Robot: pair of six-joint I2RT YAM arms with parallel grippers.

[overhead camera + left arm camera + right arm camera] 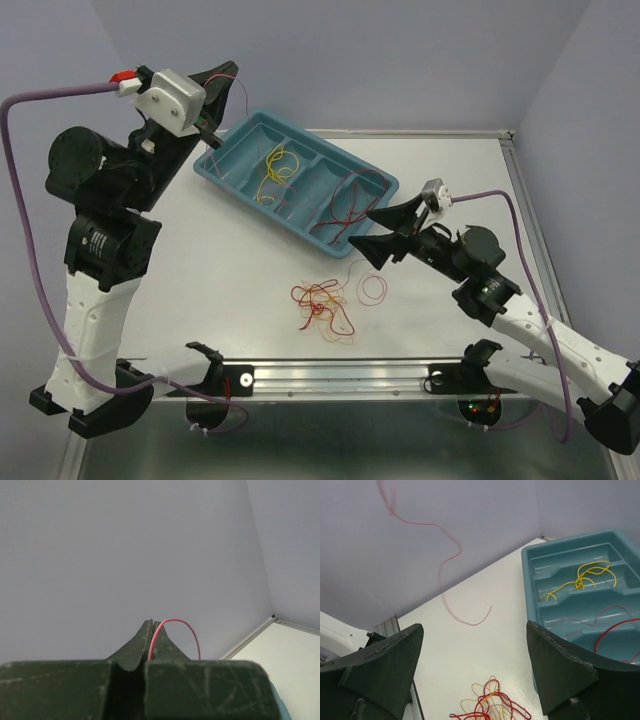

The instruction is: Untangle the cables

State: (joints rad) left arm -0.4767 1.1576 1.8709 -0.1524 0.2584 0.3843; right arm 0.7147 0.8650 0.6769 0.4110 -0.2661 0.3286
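My left gripper (226, 76) is raised high at the back left and is shut on a thin pink-red cable (243, 92). The left wrist view shows that cable (179, 622) arching out from between the closed fingertips of the gripper (153, 624). In the right wrist view it (445, 577) dangles in the air above the table. A tangle of red, orange and yellow cables (322, 306) lies on the table; it also shows in the right wrist view (490, 707). A pink-red loop (372, 289) lies beside it. My right gripper (385, 232) is open and empty above the tangle (472, 627).
A teal compartment tray (228, 170) sits at the back, with yellow cables (278, 170) in one compartment and red cables (345, 205) in another. It shows in the right wrist view too (530, 580). Thick purple arm cables run along both sides.
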